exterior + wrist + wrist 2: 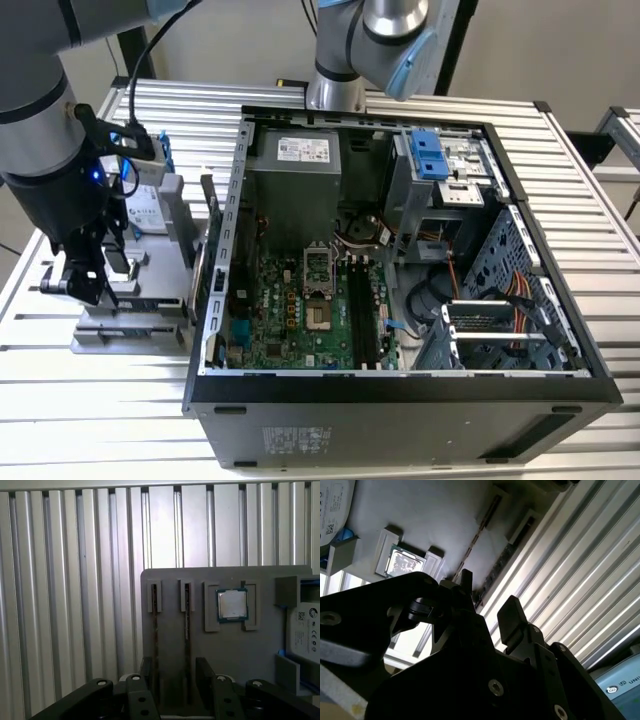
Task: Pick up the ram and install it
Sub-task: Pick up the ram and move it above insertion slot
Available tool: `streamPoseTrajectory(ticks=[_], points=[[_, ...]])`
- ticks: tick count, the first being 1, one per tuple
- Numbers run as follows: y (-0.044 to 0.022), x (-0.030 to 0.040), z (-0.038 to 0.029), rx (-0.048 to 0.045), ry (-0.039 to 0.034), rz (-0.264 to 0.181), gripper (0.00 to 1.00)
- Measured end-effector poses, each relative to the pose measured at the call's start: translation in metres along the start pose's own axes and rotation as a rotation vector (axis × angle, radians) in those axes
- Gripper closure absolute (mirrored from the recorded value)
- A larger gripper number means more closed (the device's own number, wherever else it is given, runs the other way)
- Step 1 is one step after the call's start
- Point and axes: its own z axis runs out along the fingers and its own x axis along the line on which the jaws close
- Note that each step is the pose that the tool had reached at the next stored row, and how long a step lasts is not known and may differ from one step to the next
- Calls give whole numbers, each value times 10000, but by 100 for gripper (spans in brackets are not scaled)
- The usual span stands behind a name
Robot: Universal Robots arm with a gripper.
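Two ram sticks stand on edge in slots of a grey parts tray [165, 580]. In the first wrist view one ram stick [187, 622] runs into the gap between my fingers, and the other ram stick [154, 630] lies close beside one finger [146, 677]. My gripper [176, 685] is open, hovering over the tray's near end with nothing held. In the second wrist view the gripper [489, 602] points toward the ram [499, 570]. In the exterior view the gripper [88, 288] hangs over the tray [135, 325], at the exterior view's left of the open computer case.
A square silver processor [232, 604] and a labelled hard drive [304, 635] also sit on the tray. The open computer case [400, 385] shows a green motherboard with long black memory slots [362, 312]. A second arm's base [345, 60] stands behind the case. The table is ribbed metal [90, 420].
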Motion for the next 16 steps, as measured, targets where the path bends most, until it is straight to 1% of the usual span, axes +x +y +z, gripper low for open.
streamPoseTrajectory(ticks=[4,16], points=[[-2,20,20,-1,0,0,0],[-4,40,84,-4,0,0,0]])
